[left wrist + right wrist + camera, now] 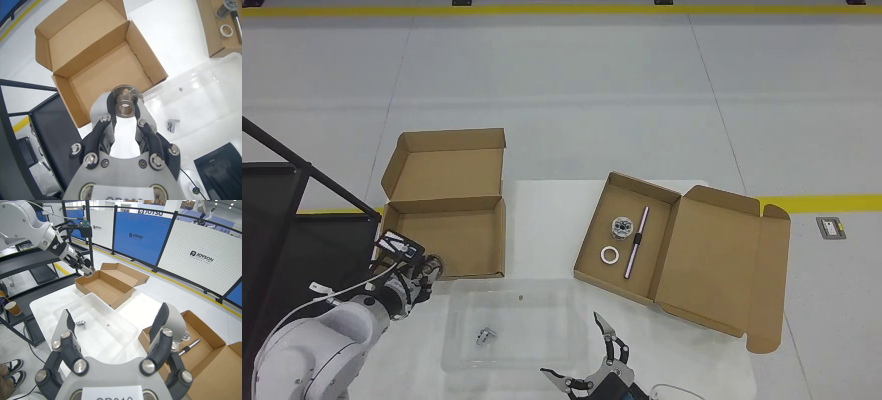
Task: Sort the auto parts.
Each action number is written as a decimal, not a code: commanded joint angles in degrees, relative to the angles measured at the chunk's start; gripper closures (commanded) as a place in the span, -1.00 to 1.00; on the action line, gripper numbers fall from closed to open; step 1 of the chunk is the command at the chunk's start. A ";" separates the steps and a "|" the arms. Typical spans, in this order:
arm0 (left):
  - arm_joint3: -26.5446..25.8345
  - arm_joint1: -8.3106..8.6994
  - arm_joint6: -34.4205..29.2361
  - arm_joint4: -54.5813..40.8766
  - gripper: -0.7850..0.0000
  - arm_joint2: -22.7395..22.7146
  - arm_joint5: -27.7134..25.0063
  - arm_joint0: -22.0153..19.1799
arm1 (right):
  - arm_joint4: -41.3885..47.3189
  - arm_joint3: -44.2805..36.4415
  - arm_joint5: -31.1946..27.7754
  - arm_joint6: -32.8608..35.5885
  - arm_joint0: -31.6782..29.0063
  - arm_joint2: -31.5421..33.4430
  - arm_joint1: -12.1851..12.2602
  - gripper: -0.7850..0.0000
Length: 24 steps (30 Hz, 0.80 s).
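Here the left gripper (pixel 125 111) clamps a bushing (pixel 123 99), the box (pixel 105 66) just beyond it; the right gripper (pixel 117 323) gapes wide, tray (pixel 117 340) ahead.

Top view: mounted above the arms, directed steeply down at the table (pixel 542 215), from afar. Left wrist view: set close behind the left gripper (pixel 124 106), faced toward 2 o'clock. Right wrist view: set close behind the right gripper (pixel 116 311), faced toward 10 o'clock. Clear tray (pixel 542 330) is shared by all three.
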 commanded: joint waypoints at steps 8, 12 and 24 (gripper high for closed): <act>8.49 0.06 -3.10 -2.00 1.00 1.73 4.00 -7.38 | 0.00 0.00 0.00 0.00 0.00 0.00 0.00 -1.00; 22.03 0.05 -6.17 -1.91 1.00 5.75 7.31 -19.71 | 0.00 0.00 0.00 0.00 0.00 0.00 0.00 -1.00; 60.15 -1.47 -3.52 1.70 1.00 18.30 9.56 -43.33 | 0.00 0.00 0.00 0.00 0.00 0.00 0.00 -1.00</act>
